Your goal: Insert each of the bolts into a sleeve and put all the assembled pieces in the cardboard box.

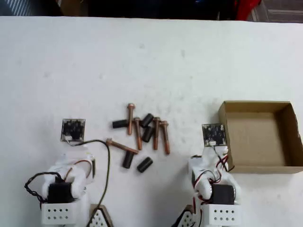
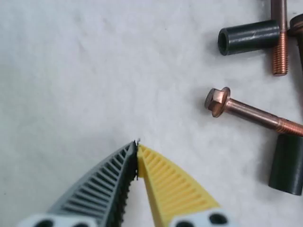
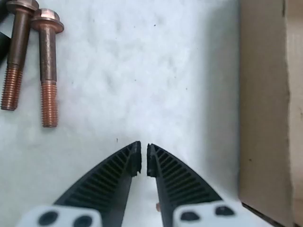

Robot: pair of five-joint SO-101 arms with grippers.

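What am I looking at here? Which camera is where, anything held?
Two small robot arms sit side by side at a white table. One picture looks down from above; the other two come from cameras on each arm's wrist. Between the arms lie loose copper-coloured bolts and black sleeves. An open cardboard box sits beside the right arm, nothing in it. The left end effector and right end effector are shut, holding nothing.

White table (image 1: 165,61), slightly mottled, evenly lit. Past its far edge it's dark. Red object (image 1: 246,8) at the right, grey floor (image 1: 284,9) beside it, striped thing (image 1: 19,6) far left.
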